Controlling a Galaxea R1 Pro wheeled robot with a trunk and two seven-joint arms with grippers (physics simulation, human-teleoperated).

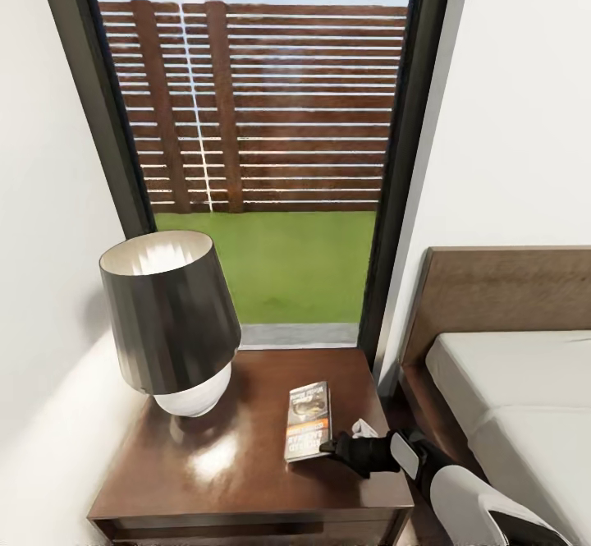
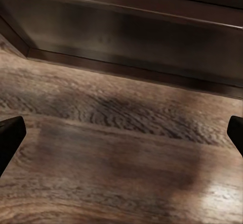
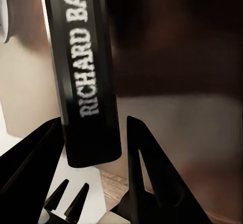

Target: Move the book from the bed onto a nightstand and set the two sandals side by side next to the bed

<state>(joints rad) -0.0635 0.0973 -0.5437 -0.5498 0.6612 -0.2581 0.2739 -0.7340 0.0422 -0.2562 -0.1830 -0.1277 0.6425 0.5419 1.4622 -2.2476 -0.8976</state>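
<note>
The book (image 1: 308, 419) is held over the glossy dark-brown nightstand (image 1: 238, 472), right of the lamp, orange band and white lettering facing up. My right gripper (image 1: 341, 449) reaches in from the bed side and holds the book's near right corner. In the right wrist view, the black spine of the book (image 3: 88, 82) sits between the two fingers of the right gripper (image 3: 93, 130), which press close on either side. My left gripper (image 2: 121, 133) is open, its fingertips (image 2: 10, 135) far apart over wood-plank floor. The sandals are out of view.
A lamp (image 1: 168, 316) with a dark shade and white base takes up the nightstand's left half. The bed (image 1: 509, 398) with its brown headboard (image 1: 501, 291) stands just to the right. A tall dark-framed window (image 1: 263, 160) is behind. A dark furniture base (image 2: 131, 47) lies ahead of the left gripper.
</note>
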